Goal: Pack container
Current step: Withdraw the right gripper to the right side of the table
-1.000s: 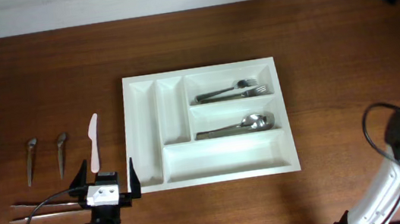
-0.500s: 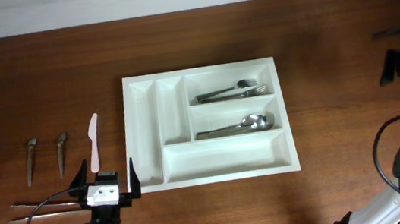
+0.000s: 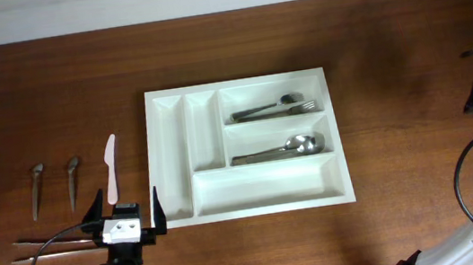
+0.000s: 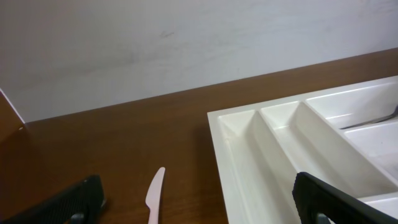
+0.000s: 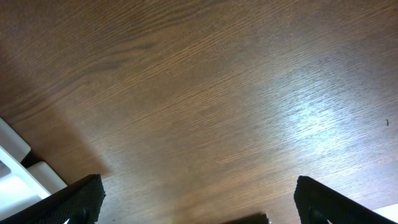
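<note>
Both stood wide and empty: left gripper [image 3: 129, 211] had the container [image 3: 261, 188] just ahead-right, right gripper [image 5: 199, 205] far from it; reaching the white knife [image 3: 111, 169] ahead, the left might clip the rim

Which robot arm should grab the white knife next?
Left. The left gripper is open and sits close to the white knife, left of the tray. The right gripper is far off at the right edge of the table, with the tray in between.
</note>
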Controlling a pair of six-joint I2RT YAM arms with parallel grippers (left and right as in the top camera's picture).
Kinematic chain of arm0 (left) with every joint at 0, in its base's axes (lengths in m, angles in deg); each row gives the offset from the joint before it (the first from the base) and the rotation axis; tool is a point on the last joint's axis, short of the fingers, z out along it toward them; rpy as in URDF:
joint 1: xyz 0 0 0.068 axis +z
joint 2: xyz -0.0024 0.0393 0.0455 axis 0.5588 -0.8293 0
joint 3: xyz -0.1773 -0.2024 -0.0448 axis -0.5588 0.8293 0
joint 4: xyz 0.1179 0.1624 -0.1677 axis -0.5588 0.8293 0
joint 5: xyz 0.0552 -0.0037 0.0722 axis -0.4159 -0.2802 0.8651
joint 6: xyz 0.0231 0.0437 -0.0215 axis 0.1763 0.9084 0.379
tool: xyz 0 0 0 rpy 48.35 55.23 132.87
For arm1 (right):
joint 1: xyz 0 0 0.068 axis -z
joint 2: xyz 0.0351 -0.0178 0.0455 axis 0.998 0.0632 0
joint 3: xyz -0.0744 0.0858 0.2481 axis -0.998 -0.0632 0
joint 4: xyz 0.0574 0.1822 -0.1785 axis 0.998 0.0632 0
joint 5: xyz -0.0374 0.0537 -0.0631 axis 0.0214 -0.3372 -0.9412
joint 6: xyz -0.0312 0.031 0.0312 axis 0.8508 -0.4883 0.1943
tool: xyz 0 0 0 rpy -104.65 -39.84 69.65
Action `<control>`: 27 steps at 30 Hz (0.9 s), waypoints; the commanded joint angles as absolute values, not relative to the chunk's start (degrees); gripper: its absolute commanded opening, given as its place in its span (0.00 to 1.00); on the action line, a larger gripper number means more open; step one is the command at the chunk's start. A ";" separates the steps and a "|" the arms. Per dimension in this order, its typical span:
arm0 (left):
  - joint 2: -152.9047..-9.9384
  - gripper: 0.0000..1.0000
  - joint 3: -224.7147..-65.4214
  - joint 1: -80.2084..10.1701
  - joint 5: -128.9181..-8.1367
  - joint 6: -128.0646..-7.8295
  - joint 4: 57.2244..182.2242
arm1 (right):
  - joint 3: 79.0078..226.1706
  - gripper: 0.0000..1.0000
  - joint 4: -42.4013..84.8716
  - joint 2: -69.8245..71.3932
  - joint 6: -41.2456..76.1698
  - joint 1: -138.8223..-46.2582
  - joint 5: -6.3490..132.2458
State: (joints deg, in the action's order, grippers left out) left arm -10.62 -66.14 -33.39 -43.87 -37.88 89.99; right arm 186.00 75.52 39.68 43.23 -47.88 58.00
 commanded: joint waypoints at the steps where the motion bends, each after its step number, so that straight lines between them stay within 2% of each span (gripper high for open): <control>1: -10.22 0.99 -65.66 -33.06 -43.48 -36.94 89.83 | 185.76 0.99 75.82 38.74 42.40 -47.70 59.42; 11: -10.22 0.99 -65.66 -33.06 -43.48 -36.94 89.83 | 185.76 0.99 75.21 38.74 37.88 -46.74 59.42; 27: -10.22 0.99 -65.73 -33.06 -43.98 -36.99 87.32 | 185.76 0.99 73.37 38.76 37.92 -46.76 59.42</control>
